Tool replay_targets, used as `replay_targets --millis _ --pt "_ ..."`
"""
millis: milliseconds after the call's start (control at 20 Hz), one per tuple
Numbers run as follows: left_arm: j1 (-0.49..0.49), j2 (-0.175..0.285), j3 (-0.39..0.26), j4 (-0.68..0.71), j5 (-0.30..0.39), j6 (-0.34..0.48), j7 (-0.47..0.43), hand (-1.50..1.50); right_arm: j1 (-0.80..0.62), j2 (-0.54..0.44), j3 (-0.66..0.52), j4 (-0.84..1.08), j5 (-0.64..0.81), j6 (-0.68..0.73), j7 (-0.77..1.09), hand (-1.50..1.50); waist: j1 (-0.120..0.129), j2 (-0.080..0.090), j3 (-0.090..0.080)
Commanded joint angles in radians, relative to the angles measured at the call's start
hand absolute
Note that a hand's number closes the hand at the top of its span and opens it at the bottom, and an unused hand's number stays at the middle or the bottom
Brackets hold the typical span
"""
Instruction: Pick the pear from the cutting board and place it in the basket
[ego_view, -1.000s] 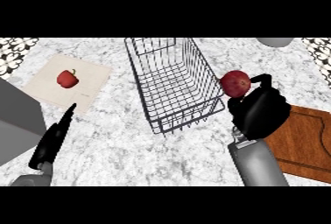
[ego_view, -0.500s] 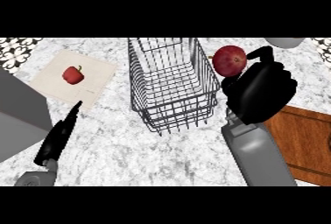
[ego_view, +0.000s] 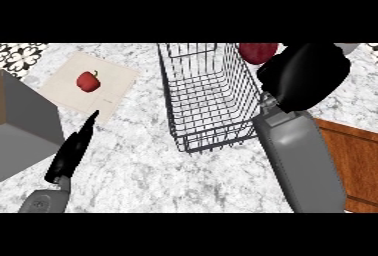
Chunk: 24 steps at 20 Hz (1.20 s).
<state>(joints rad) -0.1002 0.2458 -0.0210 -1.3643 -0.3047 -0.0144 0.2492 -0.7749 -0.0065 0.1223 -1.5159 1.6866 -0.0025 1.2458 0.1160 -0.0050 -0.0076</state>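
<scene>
R robot hand (ego_view: 303, 75) clamped on pear (ego_view: 257, 51) | beside basket (ego_view: 214, 141) right rim | axis unclear | L robot hand (ego_view: 70, 155) fingers straight

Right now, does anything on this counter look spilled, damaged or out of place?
Nothing stands out: the black wire basket stands upright, and the right hand holds the dark red round fruit beside it.

The basket (ego_view: 203, 95) was black wire. At its right rim the pear (ego_view: 258, 52) was dark red, the right hand (ego_view: 306, 75) black, the cutting board (ego_view: 358, 155) red-brown. Left of the basket were a beige mat (ego_view: 70, 95), a red fruit (ego_view: 88, 81), a grey box (ego_view: 26, 125) and black-and-white patterned tile (ego_view: 18, 56). The counter (ego_view: 148, 175) was grey-veined white marble.
</scene>
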Motion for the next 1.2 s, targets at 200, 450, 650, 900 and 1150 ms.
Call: replay_targets --millis 200,450,650,900,1150 --pt "-0.029 -0.006 0.002 0.003 0.003 0.000 0.004 0.00 -0.129 0.006 -0.119 0.127 0.012 0.179 0.241 1.50 0.003 0.009 0.002" --pt "-0.044 -0.003 0.000 0.018 0.002 -0.010 0.003 0.00 -0.172 0.006 -0.196 0.187 0.006 0.139 0.242 -1.50 0.015 0.018 0.004" --pt "-0.057 -0.014 -0.009 0.030 -0.012 0.003 0.003 0.00 -0.223 0.006 -0.219 0.220 0.028 0.107 0.242 -1.50 0.015 0.021 0.004" --pt "-0.039 -0.025 -0.008 0.029 -0.010 0.013 -0.006 0.00 -0.310 0.006 -0.239 0.202 0.159 0.057 0.242 -1.50 0.020 0.016 0.002" --pt "-0.034 -0.006 0.003 0.031 -0.012 0.007 0.002 0.00 -0.311 0.006 -0.298 0.113 0.272 0.030 0.242 -1.50 0.003 0.008 0.005"
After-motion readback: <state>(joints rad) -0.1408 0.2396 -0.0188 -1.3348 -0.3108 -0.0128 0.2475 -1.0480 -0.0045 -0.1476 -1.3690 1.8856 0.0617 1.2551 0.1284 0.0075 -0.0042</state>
